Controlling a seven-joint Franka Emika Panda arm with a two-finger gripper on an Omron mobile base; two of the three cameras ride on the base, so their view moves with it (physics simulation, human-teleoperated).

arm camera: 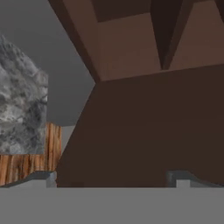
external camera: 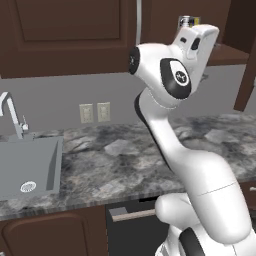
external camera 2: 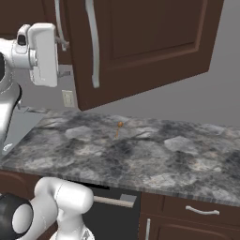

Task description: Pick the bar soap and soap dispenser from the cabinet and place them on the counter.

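dark brown cabinet (arm camera: 144, 127) panel close ahead, marbled counter (arm camera: 19, 109) at left, finger tips (arm camera: 177, 177) spread wide

No readable text anywhere tbh. Besides a blurry label on the item in the cabinet behind the gripper, only sign-ish thing is a small white round emblem on the black joint cap of the white robot arm (external camera: 176, 76), and it's a logo w/o letters I can make out (too blurry). The two beige wall outlet plates (external camera: 95, 112) are blank, and the dark brown wooden wall cabinet doors (external camera 2: 140, 42) and the grey and black marbled stone countertop (external camera 2: 154, 154) carry no labels, brands or numbers.
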